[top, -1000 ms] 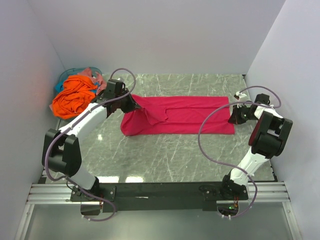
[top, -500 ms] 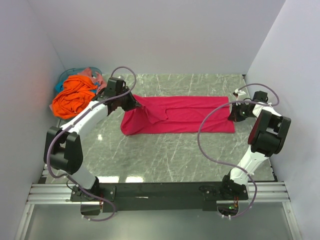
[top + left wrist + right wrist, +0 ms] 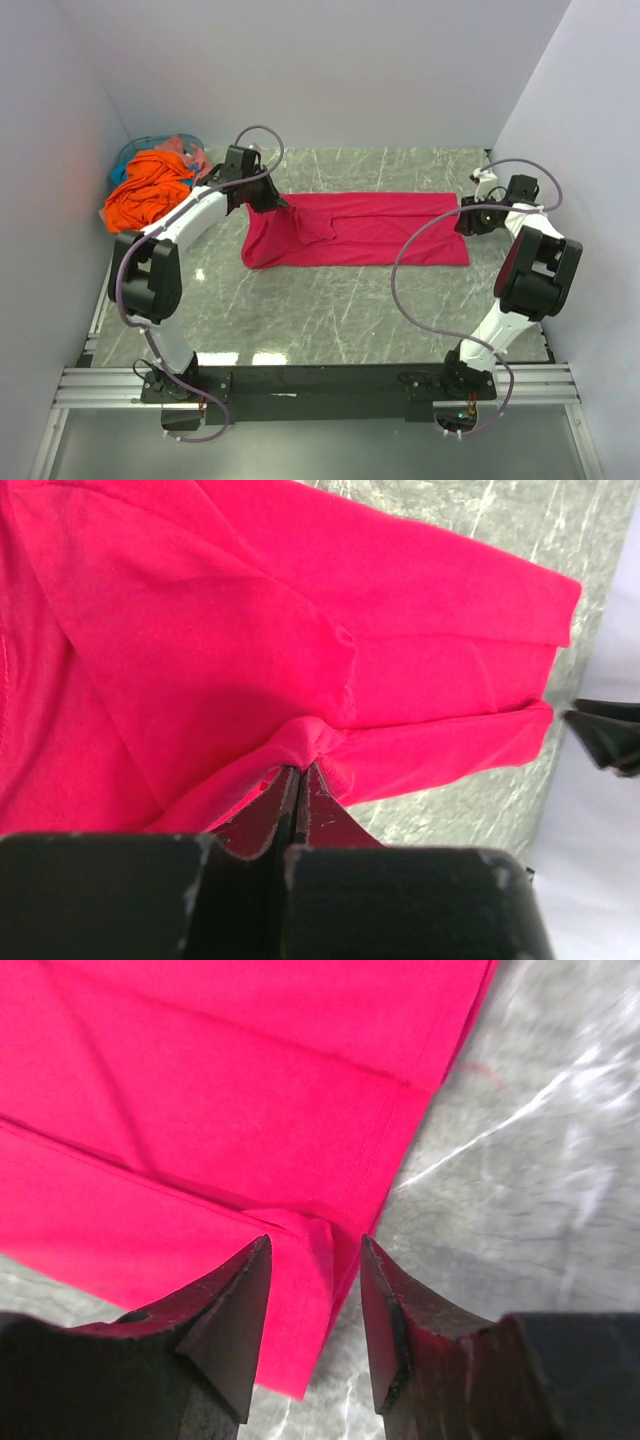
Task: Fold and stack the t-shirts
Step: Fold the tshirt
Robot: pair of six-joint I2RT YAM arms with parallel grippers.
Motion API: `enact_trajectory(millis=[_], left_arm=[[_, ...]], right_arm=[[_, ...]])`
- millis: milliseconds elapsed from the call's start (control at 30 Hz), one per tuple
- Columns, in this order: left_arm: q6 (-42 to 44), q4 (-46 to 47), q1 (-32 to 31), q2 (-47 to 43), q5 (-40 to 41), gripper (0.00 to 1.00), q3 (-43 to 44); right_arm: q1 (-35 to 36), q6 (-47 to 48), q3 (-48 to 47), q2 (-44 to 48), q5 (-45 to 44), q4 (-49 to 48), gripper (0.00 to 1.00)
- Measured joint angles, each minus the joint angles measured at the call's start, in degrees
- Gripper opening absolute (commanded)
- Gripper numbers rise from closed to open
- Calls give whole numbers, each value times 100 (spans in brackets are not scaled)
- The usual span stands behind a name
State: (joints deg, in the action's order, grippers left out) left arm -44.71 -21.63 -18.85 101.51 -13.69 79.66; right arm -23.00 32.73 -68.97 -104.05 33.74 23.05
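- Top view: the table [image 3: 330, 310] carries the crimson shirt [image 3: 370, 230] spread as a long band across its far middle, sleeve side toward my left arm and hem toward my right.
- The orange shirt [image 3: 150, 195] lies bunched at the far left, draped over the teal basket [image 3: 135, 152]. A bit of the salmon shirt [image 3: 183, 145] peeks out behind it. Both are unfolded and well apart from my fingers.
- My left gripper [image 3: 298, 780] is clenched on a small bunch of the crimson shirt at its left end. The cloth puckers into the closed tips.
- My right gripper [image 3: 315, 1242] is released, its fingers straddling the folded corner at the hem and gripping nothing.
- Risk, as I judge it: if my left pulls before my right closes, the shirt will drag across the marble and the band will skew.
- My left pinch is thin. It may hold only one layer, so a lift could peel the fold open or let the cloth slip out.
- My right may close on just the top flap, leaving the lower layer behind.
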Motion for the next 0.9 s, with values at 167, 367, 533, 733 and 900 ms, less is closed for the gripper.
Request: enact_trajectory(millis=[167,367,533,733,900], left_arm=[[227,-55,2,186,-92,0,195],[745,-203,2,525,-391,0,789],[1252,-450,2,973,-610,0,1453],[1711,-791,2,1624,-896,1,2116],[1888,-1047,2,1987,-942,0,2326]], right_arm=[[0,-35,96,540,157,-96,50],[0,-42,234,754,468,-116,52],[0,-37,350,754,608,-83,52],[0,-31,385,754,688,-81,53],[0,-28,402,754,741,-83,53]])
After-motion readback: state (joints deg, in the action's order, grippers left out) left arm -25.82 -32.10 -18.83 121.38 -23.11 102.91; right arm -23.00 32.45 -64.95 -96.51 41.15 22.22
